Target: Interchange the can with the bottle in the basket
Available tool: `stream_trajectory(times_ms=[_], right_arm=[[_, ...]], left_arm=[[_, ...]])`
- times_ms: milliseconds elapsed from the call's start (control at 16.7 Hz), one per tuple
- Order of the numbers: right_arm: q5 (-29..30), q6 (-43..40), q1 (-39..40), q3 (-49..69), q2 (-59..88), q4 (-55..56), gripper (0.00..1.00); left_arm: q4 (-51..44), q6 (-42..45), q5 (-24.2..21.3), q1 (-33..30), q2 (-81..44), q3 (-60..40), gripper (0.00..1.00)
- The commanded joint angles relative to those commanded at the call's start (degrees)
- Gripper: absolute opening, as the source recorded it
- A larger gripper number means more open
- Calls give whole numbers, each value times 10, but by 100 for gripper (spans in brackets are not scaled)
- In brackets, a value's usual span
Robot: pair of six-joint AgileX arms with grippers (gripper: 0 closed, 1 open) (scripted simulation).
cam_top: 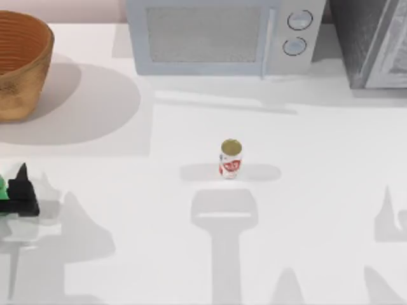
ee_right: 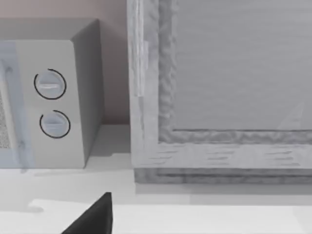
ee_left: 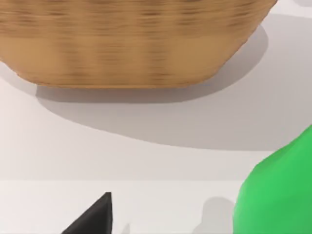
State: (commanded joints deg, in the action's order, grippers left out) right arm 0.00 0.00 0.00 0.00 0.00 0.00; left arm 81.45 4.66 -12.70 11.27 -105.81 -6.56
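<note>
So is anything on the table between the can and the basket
Nothing visible does. The can stands alone mid-table, and bare tabletop runs from it to the basket at the far left. The left end effector, with the green bottle, sits off that line at the left edge.

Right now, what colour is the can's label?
Red on a white can with a dull gold top, best seen in the top view.
</note>
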Motion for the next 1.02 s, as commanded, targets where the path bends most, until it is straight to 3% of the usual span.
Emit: stream_trajectory(times_ms=[300, 1020], right_arm=[[0, 0, 0, 0, 0, 0, 100], [0, 0, 0, 0, 0, 0, 100]], left_arm=[[3, 0, 1, -1, -5, -2, 100], [3, 0, 1, -1, -5, -2, 10]])
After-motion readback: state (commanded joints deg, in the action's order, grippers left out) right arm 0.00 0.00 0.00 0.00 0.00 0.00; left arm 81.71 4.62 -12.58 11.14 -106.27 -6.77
